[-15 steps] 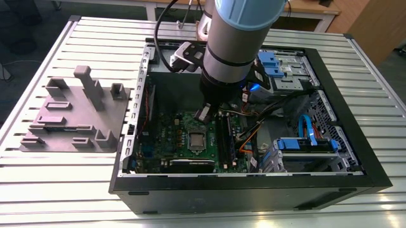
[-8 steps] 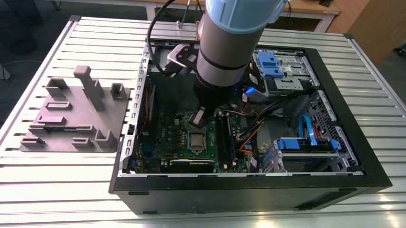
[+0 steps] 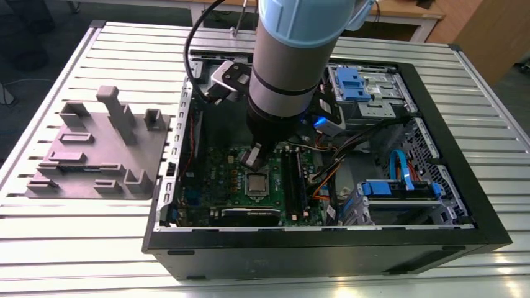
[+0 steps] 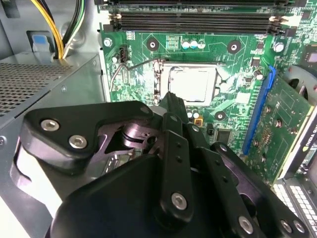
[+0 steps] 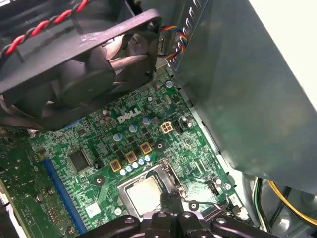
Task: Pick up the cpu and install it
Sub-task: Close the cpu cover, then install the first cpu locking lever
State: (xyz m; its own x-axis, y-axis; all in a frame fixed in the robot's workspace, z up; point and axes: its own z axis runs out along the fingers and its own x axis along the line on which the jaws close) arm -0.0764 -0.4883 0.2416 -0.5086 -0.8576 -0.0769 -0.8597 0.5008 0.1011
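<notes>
The cpu point(image 3: 257, 182) lies flat in its socket on the green motherboard point(image 3: 223, 180), a pale silvery square, also seen in both wrist views as the cpu point(image 4: 193, 84) and the cpu point(image 5: 143, 194). My gripper point(image 3: 252, 161) hangs inside the open computer case, just above and slightly behind the socket. Its black fingers come together to a single tip point(image 4: 171, 97), shut with nothing seen between them. The tip sits at the edge of the shiny socket frame point(image 4: 161, 79). A thin wire lever point(image 4: 118, 74) stands out beside the socket.
The black case point(image 3: 331, 248) walls the board in. A fan point(image 5: 89, 59) and grey drive cage point(image 5: 247, 99) crowd one side, memory slots point(image 4: 198, 20) another. Cables point(image 3: 398, 161) and blue drive brackets lie at the exterior view's right. A grey plastic plate with blocks point(image 3: 91, 155) sits outside at the left.
</notes>
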